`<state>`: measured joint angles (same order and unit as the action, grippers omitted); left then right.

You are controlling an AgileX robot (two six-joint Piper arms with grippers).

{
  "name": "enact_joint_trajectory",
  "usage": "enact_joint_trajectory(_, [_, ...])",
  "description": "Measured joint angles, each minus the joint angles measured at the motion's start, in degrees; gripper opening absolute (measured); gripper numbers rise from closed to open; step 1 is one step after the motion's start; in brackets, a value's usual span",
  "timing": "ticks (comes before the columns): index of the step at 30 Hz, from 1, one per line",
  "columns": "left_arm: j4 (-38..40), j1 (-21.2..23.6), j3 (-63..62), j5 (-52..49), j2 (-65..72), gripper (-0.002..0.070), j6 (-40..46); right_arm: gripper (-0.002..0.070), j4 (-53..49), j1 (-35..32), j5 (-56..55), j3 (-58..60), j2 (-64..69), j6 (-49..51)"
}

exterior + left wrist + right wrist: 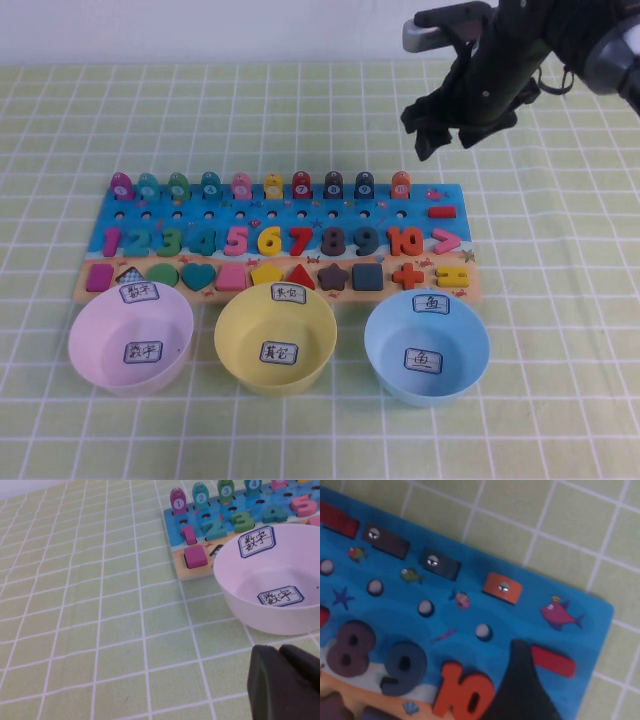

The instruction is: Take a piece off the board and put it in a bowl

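The orange-red fish token [401, 184] stands at the right end of the token row, at the far edge of the blue sea-themed board [390, 216]. My right gripper [445, 146] hangs open and empty in the air, above and just behind that end of the board. In the right wrist view the token [503, 587] lies ahead of one dark finger [520, 685], on the board [520, 617]. The light blue bowl [376, 345] sits empty in front of the board's right end. My left gripper [281, 652] is shut and empty, low over the cloth near the pink bowl [280, 622]; it is out of the high view.
A yellow bowl [228, 345] and a pink bowl [82, 345] stand left of the blue one, along the board's near edge. Other fish tokens, numerals and shapes fill the board. A red bar [442, 211] lies near the orange-red token. Green checked cloth covers the table.
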<state>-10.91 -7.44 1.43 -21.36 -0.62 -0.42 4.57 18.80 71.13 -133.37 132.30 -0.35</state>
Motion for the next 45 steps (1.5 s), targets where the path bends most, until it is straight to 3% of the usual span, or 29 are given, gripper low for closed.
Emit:
enact_joint_trajectory(13, [0.0,0.0,0.0,0.0,0.0,-0.0005,0.0,0.0435,5.6,0.1,-4.7,-3.5,6.7,0.4])
enact_joint_trajectory(45, [0.0,0.0,0.0,0.0,0.0,-0.0005,0.0,0.0402,3.8,1.2,-8.6,-3.9,11.4,0.4])
